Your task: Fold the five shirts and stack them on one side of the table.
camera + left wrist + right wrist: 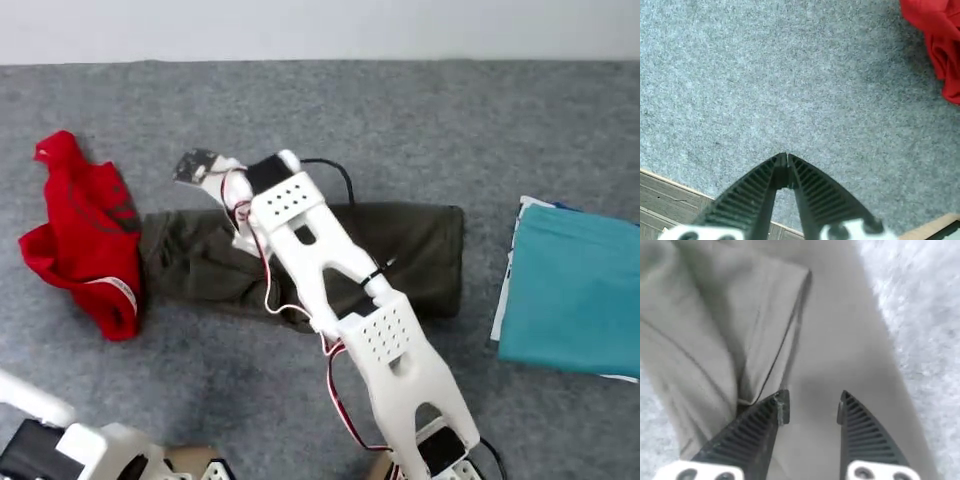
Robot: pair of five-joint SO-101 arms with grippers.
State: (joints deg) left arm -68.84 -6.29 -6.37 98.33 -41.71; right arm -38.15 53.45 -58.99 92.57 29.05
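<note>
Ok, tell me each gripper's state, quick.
Left gripper: closed, holding nothing.
Right gripper: open, just above the dark olive shirt, not gripping it.

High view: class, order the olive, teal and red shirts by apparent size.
1. Partly folded dark olive cloth shirt.
2. Folded teal cloth shirt, cut by the picture's edge.
3. Crumpled red cloth shirt.

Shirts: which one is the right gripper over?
The olive shirt mid-table, under the open right gripper; the red shirt and teal shirt lie off to either side.
</note>
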